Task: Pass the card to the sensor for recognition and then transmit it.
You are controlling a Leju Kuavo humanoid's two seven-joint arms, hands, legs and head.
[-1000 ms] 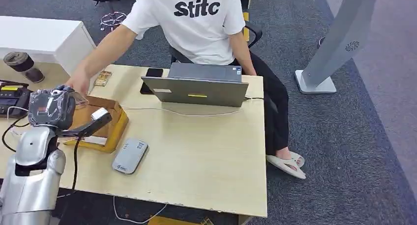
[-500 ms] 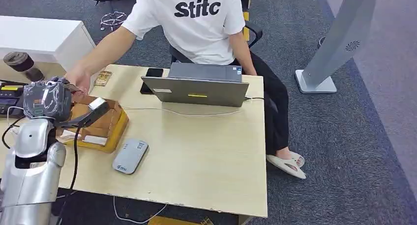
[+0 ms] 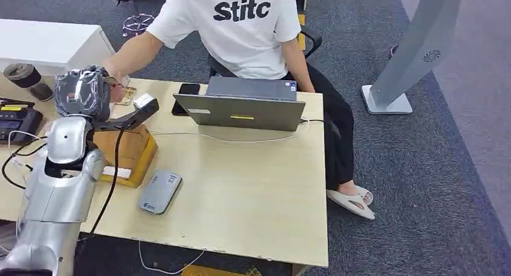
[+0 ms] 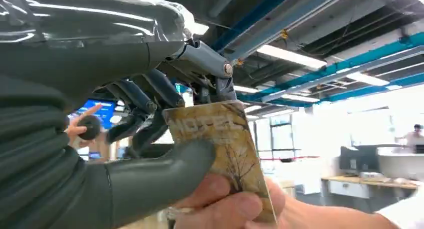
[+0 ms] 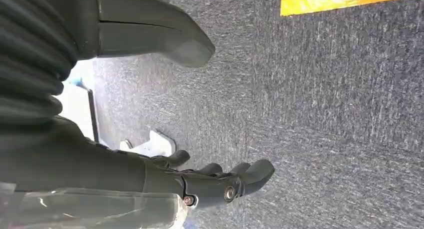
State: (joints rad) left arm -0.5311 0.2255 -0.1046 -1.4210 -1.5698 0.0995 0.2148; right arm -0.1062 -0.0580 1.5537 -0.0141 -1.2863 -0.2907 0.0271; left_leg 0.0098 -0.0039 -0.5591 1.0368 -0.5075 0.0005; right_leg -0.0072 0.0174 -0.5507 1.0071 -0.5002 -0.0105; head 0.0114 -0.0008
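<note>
Card, printed "HOTEL", sits center frame in left wrist view, pinched betw left hand thumb and dark fingers; person's hand grips its lower edge too. Head view: left hand raised upper left, over table near its far edge. Right hand hangs over carpet, fingers apart, holding nothing.

Left arm showing silver shells, black cable trailing alongside; left hand wearing clear plastic wrap; grey ribbed cover, dark fingers.
</note>
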